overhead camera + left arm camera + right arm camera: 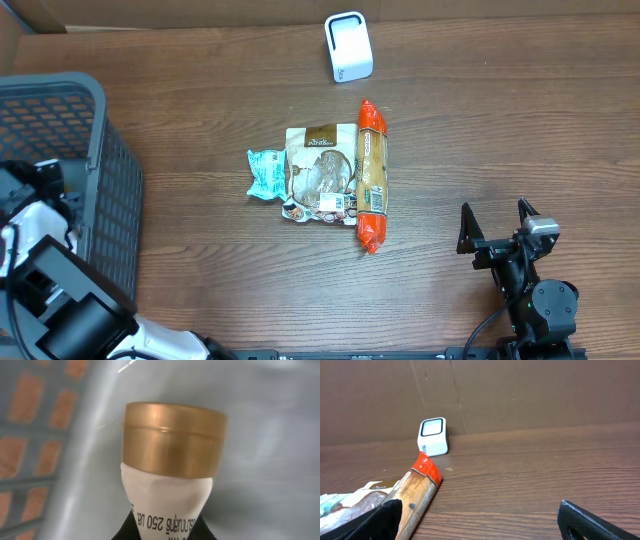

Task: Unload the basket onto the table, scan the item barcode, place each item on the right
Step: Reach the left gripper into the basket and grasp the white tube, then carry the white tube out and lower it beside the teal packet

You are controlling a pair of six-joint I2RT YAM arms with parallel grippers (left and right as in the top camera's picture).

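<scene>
**A:** What is the left tool (166, 533) doing?

**B:** It is clamping on a white tube (167, 492), gripping the body with the gold cap (172, 440) pointing away beyond the fingertips. The tube is sitting right between the jaws, down inside the basket (60, 95).

**A:** What is the lift asking for?

**B:** I am thinking straight up first, clearing the basket wall that is showing to the tool's left in its wrist view. Only then should it be swinging out. The cap end is hanging free ahead of the grip, so a hurried move risks the tube pivoting.

**A:** And the scanner (348, 47)?

**B:** It is standing well ahead of the right tool (496, 222), across the surface (520, 110). That tool is resting with its jaws wide apart, holding nothing. Print is facing the left wrist camera, but I cannot tell whether a barcode is there, so the tube may be needing a turn toward the scanner.
</scene>
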